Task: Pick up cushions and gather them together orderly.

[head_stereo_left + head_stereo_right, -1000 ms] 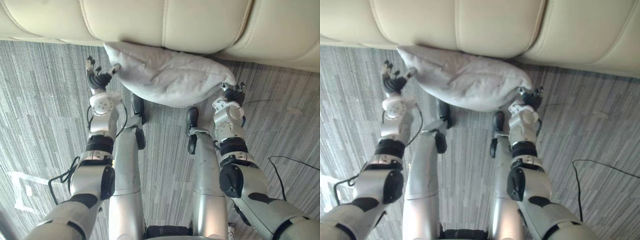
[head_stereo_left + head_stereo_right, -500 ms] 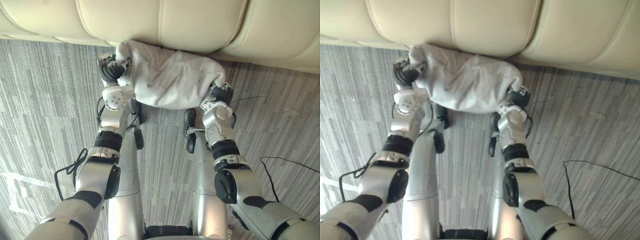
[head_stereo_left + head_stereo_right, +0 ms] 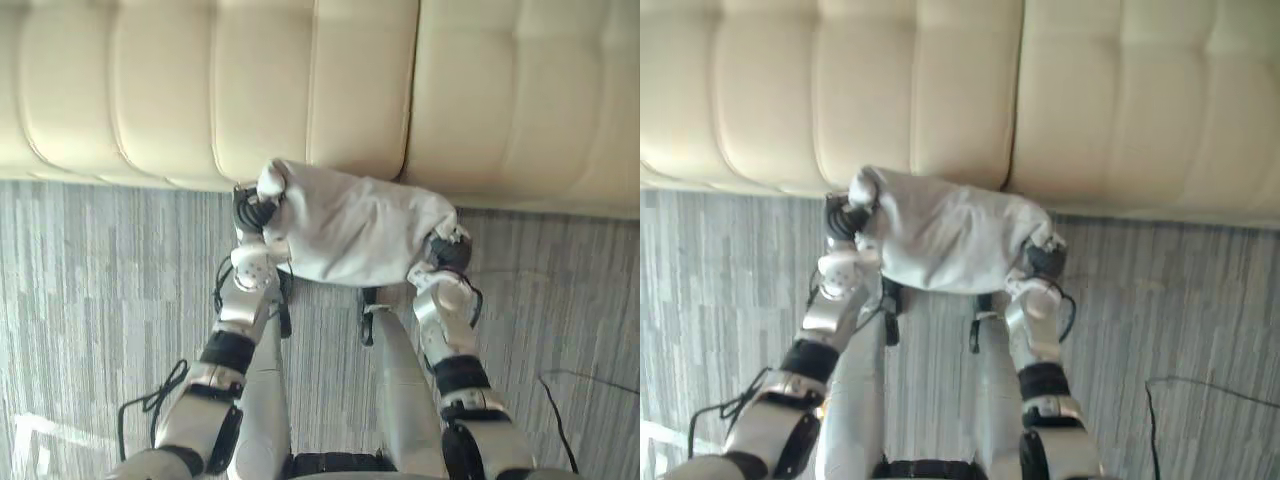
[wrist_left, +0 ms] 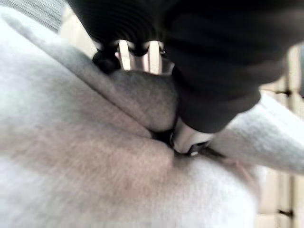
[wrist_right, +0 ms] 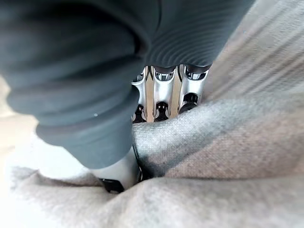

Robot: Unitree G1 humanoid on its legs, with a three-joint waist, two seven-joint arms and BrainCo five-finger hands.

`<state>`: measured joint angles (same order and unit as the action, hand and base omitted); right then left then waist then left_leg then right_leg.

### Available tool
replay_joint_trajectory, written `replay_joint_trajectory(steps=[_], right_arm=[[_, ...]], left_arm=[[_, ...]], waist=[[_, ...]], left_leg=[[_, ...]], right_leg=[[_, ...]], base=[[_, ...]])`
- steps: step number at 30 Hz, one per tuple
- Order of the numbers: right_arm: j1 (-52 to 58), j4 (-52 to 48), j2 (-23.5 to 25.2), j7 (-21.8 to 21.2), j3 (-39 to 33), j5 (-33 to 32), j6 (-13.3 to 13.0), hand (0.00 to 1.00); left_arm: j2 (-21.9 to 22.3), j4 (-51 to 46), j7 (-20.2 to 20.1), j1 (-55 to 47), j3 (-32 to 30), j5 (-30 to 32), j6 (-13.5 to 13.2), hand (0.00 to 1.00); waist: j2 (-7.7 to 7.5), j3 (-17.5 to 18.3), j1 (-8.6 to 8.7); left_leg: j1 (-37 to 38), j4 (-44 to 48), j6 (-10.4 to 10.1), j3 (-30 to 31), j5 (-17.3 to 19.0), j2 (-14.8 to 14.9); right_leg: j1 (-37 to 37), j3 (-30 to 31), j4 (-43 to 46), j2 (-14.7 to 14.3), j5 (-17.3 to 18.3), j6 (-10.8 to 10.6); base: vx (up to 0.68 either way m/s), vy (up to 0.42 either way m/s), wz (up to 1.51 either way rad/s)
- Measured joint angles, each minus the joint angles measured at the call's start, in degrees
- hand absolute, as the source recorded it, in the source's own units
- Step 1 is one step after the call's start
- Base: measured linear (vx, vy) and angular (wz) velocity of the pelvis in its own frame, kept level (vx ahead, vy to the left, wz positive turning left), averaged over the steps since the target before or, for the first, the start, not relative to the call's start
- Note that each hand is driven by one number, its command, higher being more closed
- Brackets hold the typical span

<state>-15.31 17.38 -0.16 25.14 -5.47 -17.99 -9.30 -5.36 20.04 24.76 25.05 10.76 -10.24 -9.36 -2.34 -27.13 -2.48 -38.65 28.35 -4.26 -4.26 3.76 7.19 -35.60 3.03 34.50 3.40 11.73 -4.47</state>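
Gripping a pale grey cushion [image 3: 355, 235] by both ends, I hold it at the centre of the frame, its upper edge across the front of the cream sofa [image 3: 200, 90] that fills the top half and its lower edge over the striped grey carpet [image 3: 90, 270] below. My left hand [image 3: 255, 212] has the cushion's left corner, bunched into a knot above the wrist, and my right hand [image 3: 447, 250] has the lower right corner. Each wrist view shows the same clamp: fingers [image 5: 164, 92] curled behind a thick fold of the cloth, thumb [image 5: 118, 173] pressed in on the near side, the fabric pinched tight between them. The left hand's fingers [image 4: 124, 52] are likewise buried behind a ridge of cloth. The cushion sags a little between the two holds and looks to be clear of the carpet, though I cannot tell whether it touches the sofa's front. I judge this as the carry step, with the pickup done and the placing yet to come. The next move calls for raising both hands evenly so the cushion clears the seat edge, then setting it square on the seat, with both pinches firm until it rests.
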Motion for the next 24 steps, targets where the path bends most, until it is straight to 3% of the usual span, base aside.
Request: replay_joint_trajectory(steps=[3,5,8,13,16,19,22,24], right_arm=[[8.38,-6.55,-0.31,-0.67,1.40,0.50,-0.40,1.00],[13.95,-10.44,-0.43,-2.12,2.42,1.98,-0.59,1.00],[20.72,-15.74,-0.47,-3.49,4.14,3.67,-0.95,1.00],[27.27,-21.06,-0.30,-5.19,6.37,6.66,-1.23,1.00],[29.00,-21.29,-0.36,-6.15,6.59,8.77,-1.35,1.00],[29.16,-20.44,-0.26,-6.23,7.06,9.38,-1.10,1.00],[26.48,-14.25,-1.66,-6.23,8.41,10.19,-1.19,1.00],[24.51,-10.14,-2.94,-6.36,9.59,10.79,-0.89,1.00]], left_arm=[[0.14,-4.27,-1.79,-6.27,2.14,0.02,-0.02,1.00],[0.85,-7.51,-2.86,-11.90,2.24,0.03,-0.13,1.00],[1.72,-11.90,-3.96,-18.56,2.29,0.03,-0.51,1.00],[1.77,-17.10,-4.97,-26.24,2.83,0.01,-1.39,1.00],[1.77,-18.56,-5.25,-28.22,3.43,0.12,-1.52,1.00],[1.61,-18.49,-5.26,-28.34,3.57,0.14,-1.36,1.00],[-0.19,-17.86,-5.27,-28.41,3.92,0.24,-1.37,1.00],[-2.38,-17.22,-5.27,-28.42,3.90,0.38,-1.38,1.00]], waist=[[-0.05,2.45,0.05],[0.16,6.58,0.07],[0.25,9.56,-0.01],[0.35,14.19,-0.01],[0.64,15.36,-0.01],[0.60,15.36,0.04],[0.64,15.44,0.88],[0.54,15.50,1.34]], left_leg=[[5.76,-0.75,0.23,-0.54,0.45,0.05],[8.06,-1.28,0.18,-1.51,1.67,0.27],[13.52,-1.33,0.01,-3.01,4.28,1.28],[18.86,-1.10,-0.37,-6.26,7.80,2.47],[20.98,0.47,-0.37,-8.05,10.37,3.14],[24.13,1.70,-0.24,-10.84,12.85,4.42],[28.15,0.18,-0.48,-12.44,14.53,5.65],[29.58,-2.00,-0.72,-13.17,14.66,5.65]], right_leg=[[6.36,-0.07,-2.64,0.12,0.07,-0.06],[9.14,0.13,-5.26,-0.17,0.03,-0.06],[14.97,1.04,-8.67,-0.86,0.02,-0.08],[19.47,4.49,-12.04,-1.73,-0.33,-0.42],[19.87,5.53,-10.14,-2.11,-0.74,-0.98],[17.01,3.15,-1.30,-2.06,-2.31,-2.05],[15.97,-5.18,1.14,-0.08,-5.08,0.47],[15.86,-9.80,-1.39,1.91,-3.17,3.19]], base=[[0.22,0.014,-0.05],[0.20,0.026,-0.21],[0.15,0.050,-0.28],[0.11,0.059,-0.43],[0.08,0.051,-0.51],[0.05,0.008,-0.56],[0.04,-0.001,-0.50],[0.08,-0.044,-0.45]])
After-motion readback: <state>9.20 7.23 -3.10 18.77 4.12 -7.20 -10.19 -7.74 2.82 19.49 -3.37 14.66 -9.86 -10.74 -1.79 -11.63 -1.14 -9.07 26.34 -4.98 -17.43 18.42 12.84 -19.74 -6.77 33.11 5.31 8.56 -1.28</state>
